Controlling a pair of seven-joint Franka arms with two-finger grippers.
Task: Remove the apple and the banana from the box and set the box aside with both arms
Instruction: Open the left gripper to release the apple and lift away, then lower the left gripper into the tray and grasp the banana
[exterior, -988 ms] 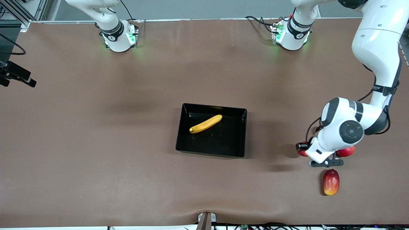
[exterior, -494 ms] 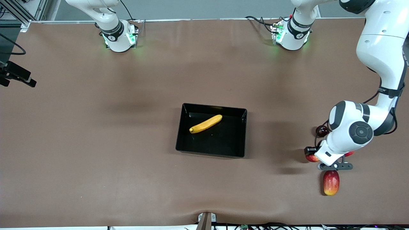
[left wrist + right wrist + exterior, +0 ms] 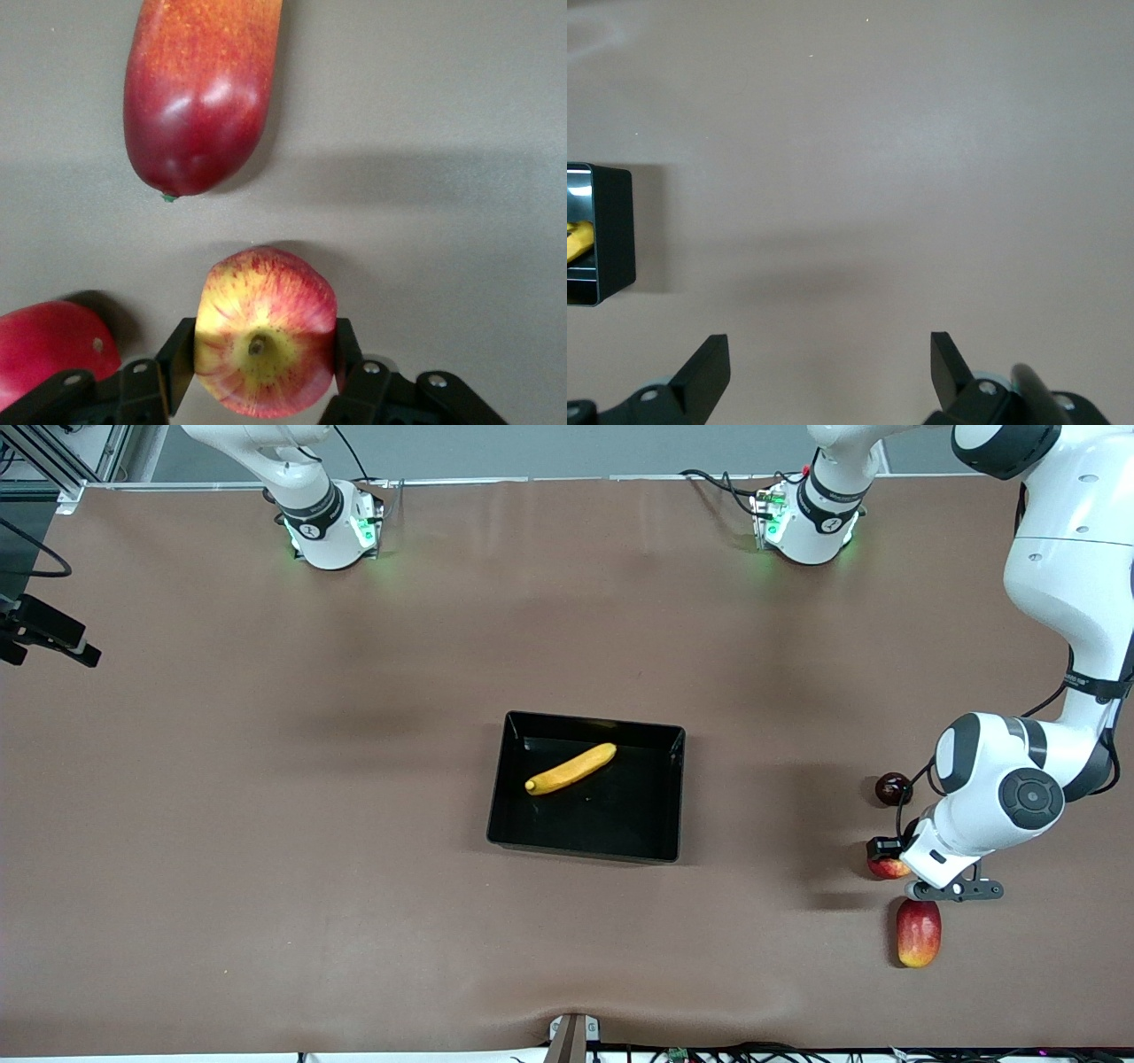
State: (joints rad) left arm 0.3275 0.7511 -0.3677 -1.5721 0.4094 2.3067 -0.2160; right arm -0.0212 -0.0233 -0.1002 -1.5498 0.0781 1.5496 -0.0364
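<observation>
The black tray (image 3: pixel 666 797) sits mid-table with the yellow banana (image 3: pixel 571 768) lying in it. My left gripper (image 3: pixel 897 861) is near the left arm's end of the table, close to the table surface. In the left wrist view its fingers (image 3: pixel 177 363) press both sides of the red apple with yellow streaks (image 3: pixel 266 341); the apple peeks out beside the hand in the front view (image 3: pixel 885 867). My right gripper (image 3: pixel 830 367) is open and empty over bare table. Its fingers just show at the far left edge of the front view. Its wrist view shows a tray corner (image 3: pixel 616 230).
An oblong red-and-yellow mango (image 3: pixel 918 932) (image 3: pixel 199 88) lies just nearer the front camera than the apple. A dark red round fruit (image 3: pixel 893 788) lies farther from it. A plain pinkish-red fruit (image 3: pixel 44 354) sits close beside the left gripper, hidden under the arm in the front view.
The left arm and gripper moved toward the left arm's end of the table, the apple shifting with them. The dark red fruit came out from under the arm. The right arm has not moved.
</observation>
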